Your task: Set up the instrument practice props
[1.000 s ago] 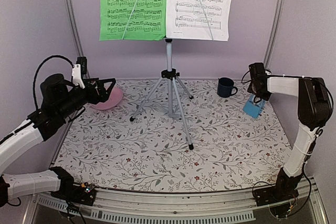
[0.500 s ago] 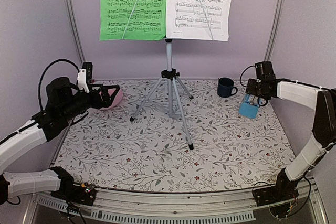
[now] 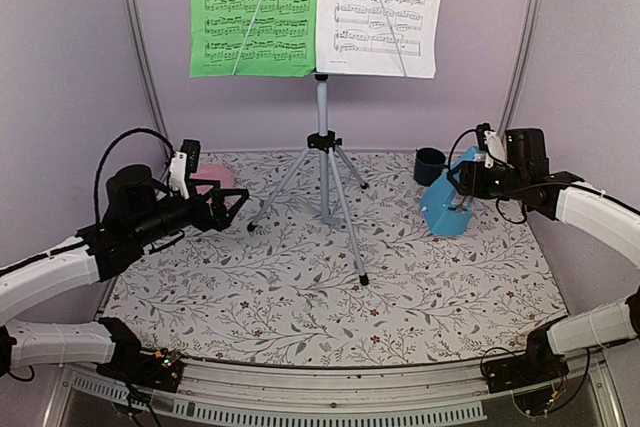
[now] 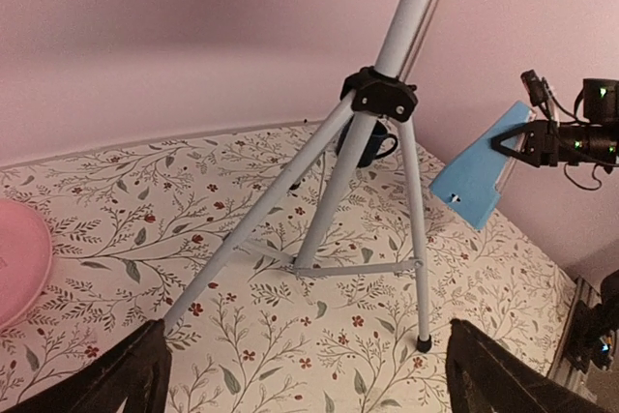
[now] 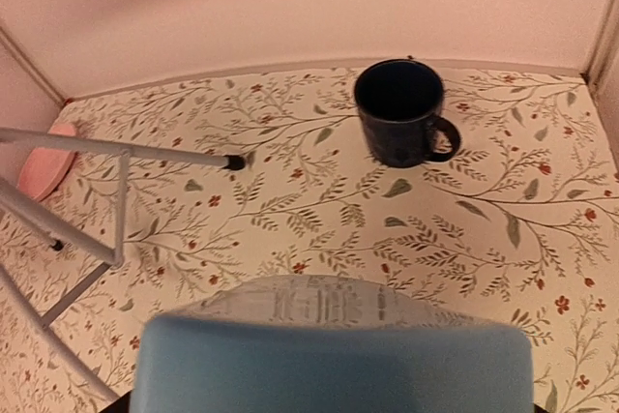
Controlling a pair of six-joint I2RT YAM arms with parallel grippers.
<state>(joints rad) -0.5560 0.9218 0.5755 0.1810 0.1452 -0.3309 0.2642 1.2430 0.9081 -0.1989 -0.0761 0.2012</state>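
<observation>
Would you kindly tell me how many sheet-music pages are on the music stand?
2: the green page on the left half of the music stand, the white page beside it on the right half. Further sheets behind them would be hidden.

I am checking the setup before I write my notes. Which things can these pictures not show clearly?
Top external: the picture's top edge cuts off the green and white sheet-music pages.
Top external: the left gripper covers part of the round pink plate.
Right wrist: the light-blue pyramid metronome hides the fingertips of the right gripper.
</observation>
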